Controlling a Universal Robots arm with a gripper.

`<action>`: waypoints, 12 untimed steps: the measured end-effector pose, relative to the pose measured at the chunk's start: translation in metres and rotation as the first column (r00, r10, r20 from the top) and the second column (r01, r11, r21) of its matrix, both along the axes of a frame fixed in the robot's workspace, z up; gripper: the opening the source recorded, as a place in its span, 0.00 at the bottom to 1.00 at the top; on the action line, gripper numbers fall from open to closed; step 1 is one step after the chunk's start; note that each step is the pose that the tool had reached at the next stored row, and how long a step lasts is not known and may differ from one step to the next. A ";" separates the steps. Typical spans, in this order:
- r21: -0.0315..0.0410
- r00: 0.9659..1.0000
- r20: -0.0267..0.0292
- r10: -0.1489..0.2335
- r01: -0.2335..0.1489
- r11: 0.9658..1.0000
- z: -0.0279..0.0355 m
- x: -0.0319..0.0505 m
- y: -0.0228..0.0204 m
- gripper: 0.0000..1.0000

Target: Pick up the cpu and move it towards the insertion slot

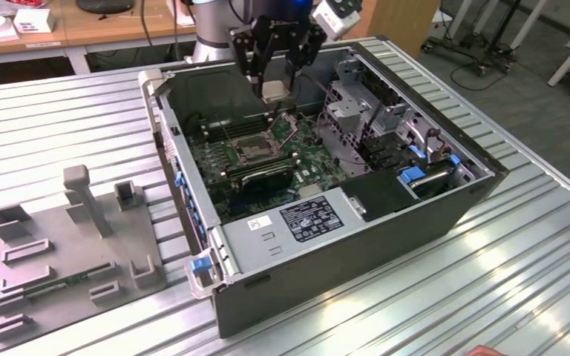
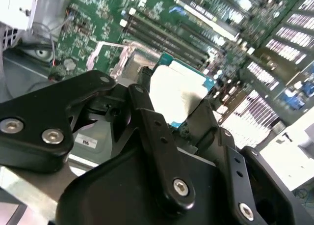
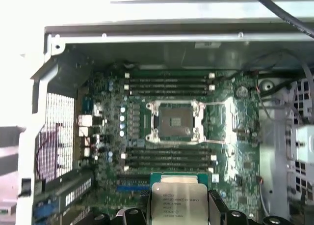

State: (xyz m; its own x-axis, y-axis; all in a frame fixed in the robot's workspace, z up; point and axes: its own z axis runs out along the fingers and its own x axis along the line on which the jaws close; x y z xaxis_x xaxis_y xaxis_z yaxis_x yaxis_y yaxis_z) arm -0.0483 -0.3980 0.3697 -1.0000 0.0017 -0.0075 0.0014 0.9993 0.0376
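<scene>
I am looking at a ribbed metal tabletop [image 1: 57, 133], with a wooden desk [image 1: 107, 26] behind it and a grey floor past the exterior view's right edge. On the exterior view's left a grey fixture tray [image 1: 67, 259] is lying on the tabletop, with a green memory stick [image 1: 62, 285] sitting in one of its holders. To its right an open computer case [image 1: 344, 222] is resting on its side, and its green board [image 1: 265, 159] is lying inside. The slot [image 1: 252, 147] is sitting in that board with its silver frame and dark centre showing, between rows of long black memory slots [image 3: 169, 80]. My tool [image 1: 275, 87] is hanging above the far part of the case and is gripping the cpu [image 1: 275, 91] by its edges. In the first wrist view the cpu [image 3: 179, 200] is sitting off to one side of the slot [image 3: 175, 121], well apart from it, silver top facing the camera.
</scene>
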 end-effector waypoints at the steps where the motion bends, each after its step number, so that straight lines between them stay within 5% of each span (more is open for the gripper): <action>1: 0.000 1.000 0.000 0.000 0.000 1.000 -0.0005 0.0000 0.0038 0.54; 9: 0.000 1.000 0.000 0.000 0.000 1.000 -0.0073 0.0007 0.0306 0.54; 12: 0.000 1.000 0.000 0.000 0.000 1.000 -0.0111 0.0033 0.0370 0.54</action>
